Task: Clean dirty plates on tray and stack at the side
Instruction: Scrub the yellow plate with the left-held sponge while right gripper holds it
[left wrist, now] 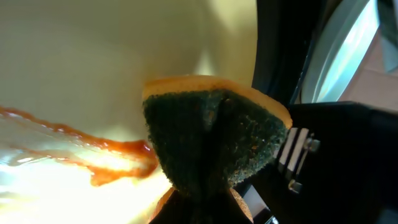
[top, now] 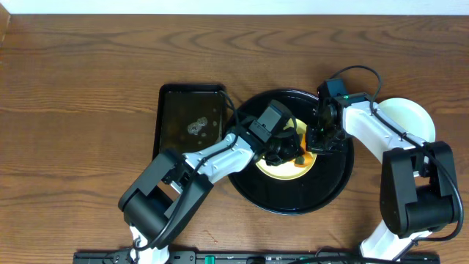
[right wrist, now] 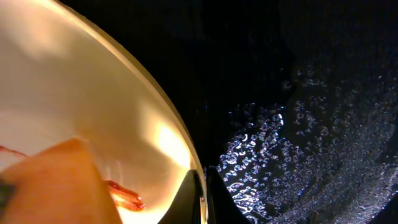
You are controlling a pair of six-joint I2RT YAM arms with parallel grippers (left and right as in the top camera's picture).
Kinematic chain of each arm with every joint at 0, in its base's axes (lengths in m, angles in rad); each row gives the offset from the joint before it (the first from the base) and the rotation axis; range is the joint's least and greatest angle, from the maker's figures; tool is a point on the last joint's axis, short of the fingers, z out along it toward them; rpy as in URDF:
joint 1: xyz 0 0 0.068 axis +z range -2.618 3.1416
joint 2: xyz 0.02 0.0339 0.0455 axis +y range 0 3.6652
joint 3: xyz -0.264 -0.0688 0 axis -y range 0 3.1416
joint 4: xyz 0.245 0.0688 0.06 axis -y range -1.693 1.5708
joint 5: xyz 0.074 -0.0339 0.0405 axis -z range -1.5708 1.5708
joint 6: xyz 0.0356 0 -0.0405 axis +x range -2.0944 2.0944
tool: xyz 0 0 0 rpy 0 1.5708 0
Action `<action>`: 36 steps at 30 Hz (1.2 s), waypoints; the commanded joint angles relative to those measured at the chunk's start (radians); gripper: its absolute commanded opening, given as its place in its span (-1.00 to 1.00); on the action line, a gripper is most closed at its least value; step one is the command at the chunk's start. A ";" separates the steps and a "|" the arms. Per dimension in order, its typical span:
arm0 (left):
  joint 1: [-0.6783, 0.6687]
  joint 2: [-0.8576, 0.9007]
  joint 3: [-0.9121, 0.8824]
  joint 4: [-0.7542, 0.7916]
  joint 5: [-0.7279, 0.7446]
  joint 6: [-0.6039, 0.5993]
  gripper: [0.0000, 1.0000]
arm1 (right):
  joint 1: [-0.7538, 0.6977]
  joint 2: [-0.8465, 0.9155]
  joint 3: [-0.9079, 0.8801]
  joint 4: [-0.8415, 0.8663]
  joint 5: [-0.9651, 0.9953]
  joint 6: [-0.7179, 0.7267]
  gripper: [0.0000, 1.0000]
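- Yellow plate (top: 282,170) is lying in the round black tray (top: 293,202), just 6 o'clock of centre, sauce (left wrist: 106,155) streaking it.
- Left gripper (top: 287,147) jaws are clamping a sponge (left wrist: 211,137) against it for scrubbing.
- Right gripper (right wrist: 203,193) jaws are pinching its 3 o'clock rim, likely steadying it.
- Pale plate (top: 410,117) is sitting on the counter (top: 88,73) at the tray's 3 o'clock, probably marking the stacking spot.

table (top: 73,66): brown wood - visible grain | top edge: pale strip (top: 234,6)
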 commanded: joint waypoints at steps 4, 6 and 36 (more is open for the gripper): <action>-0.006 0.042 0.003 0.039 0.013 -0.019 -0.85 | 0.006 0.019 -0.024 -0.002 -0.018 -0.001 -0.98; -0.006 0.053 0.003 0.039 -0.002 -0.019 -0.85 | 0.006 0.019 -0.024 -0.002 -0.018 -0.001 -0.98; 0.158 0.012 0.004 -0.259 -0.320 0.433 -0.85 | 0.006 0.019 -0.030 -0.021 -0.014 -0.001 -0.98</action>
